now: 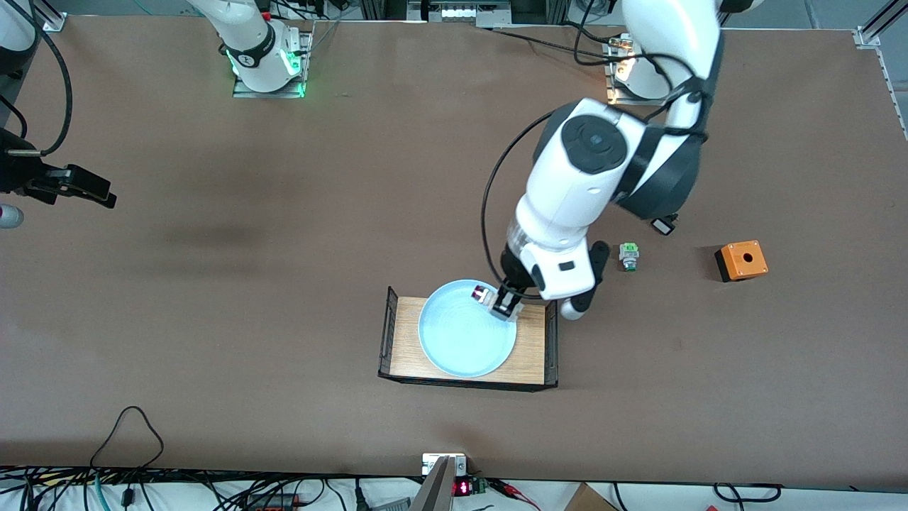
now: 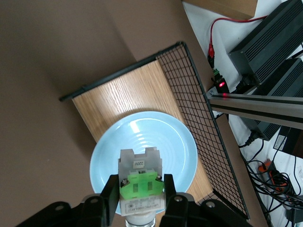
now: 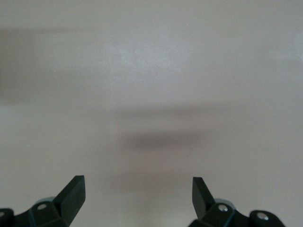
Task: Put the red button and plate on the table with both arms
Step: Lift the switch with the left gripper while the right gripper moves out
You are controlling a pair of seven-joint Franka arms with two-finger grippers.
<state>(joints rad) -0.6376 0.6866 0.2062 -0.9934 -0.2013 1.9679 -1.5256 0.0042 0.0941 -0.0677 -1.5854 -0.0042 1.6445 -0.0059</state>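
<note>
Front view
left gripper (image 1: 505, 304): over the plate's rim, at the edge toward the left arm's end – jaws closed on the button
button (image 1: 484, 293): red cap just visible, held in the air above the plate
plate (image 1: 464, 341): pale blue, sits on the tray, roughly centred
tray (image 1: 408, 333): wooden base, black wire ends, on the table nearer the camera than both bases
table (image 1: 284, 319): brown, carries everything
green-cap part (image 1: 628, 255): lies on the table toward the left arm's end, well apart from the tray
black-and-white part (image 1: 662, 226): small, near the green-cap part, farther from the camera
orange box (image 1: 741, 260): on the table, closest to the left arm's end
right gripper (image 1: 89, 190): at the right arm's end of the table, waiting over bare table

Left wrist view
left gripper (image 2: 141, 187): fingers (image 2: 112, 189) pinch the button from both sides
button (image 2: 140, 182): green block between the fingers, white-grey body with a label above it; cap end probably hidden under the gripper
plate (image 2: 156, 137): below the button, ringed surface showing
tray (image 2: 120, 97): wood grain around the plate, wire mesh end upright

Right wrist view
right gripper (image 3: 138, 194): fingers (image 3: 72, 191) spread wide – nothing between them
table (image 3: 151, 85): plain surface below, faint shadow on it
</note>
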